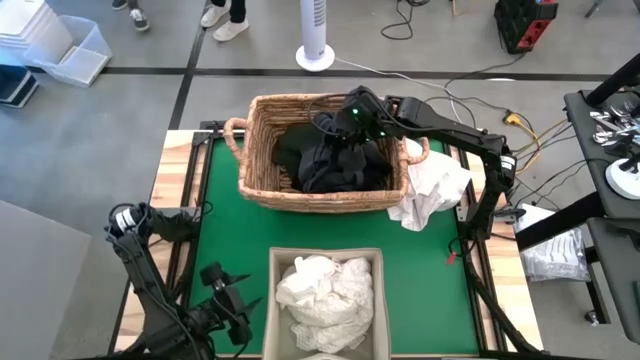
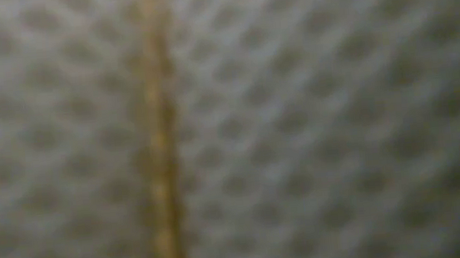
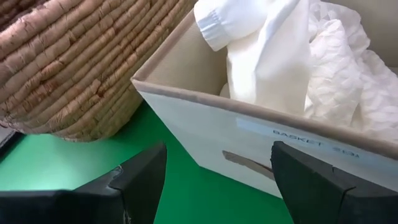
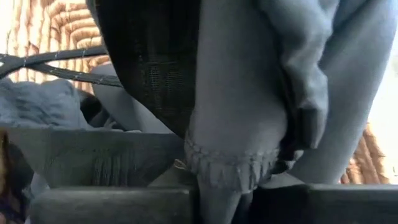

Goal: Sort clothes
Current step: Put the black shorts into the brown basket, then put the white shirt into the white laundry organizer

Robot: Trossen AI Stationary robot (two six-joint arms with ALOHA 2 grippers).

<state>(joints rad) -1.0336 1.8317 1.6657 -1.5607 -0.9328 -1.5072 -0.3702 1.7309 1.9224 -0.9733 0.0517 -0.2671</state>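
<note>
Most of the sorting looks done. The dark clothes [image 1: 335, 160] lie heaped in the wicker basket [image 1: 262, 185] at the back of the counter [image 1: 230, 245], and the white clothes [image 1: 322, 288] fill the fabric box [image 1: 275, 262] at the front. One white garment [image 1: 432, 190] is left, draped on the green mat just beside the basket's right end, touching its side. The right hand [image 1: 352, 128] hangs low over the basket, its fingers pinched on dark cloth [image 4: 236, 124], so this piece seems about to be dropped in. The left hand [image 1: 232, 298] waits open and empty beside the box.
</note>
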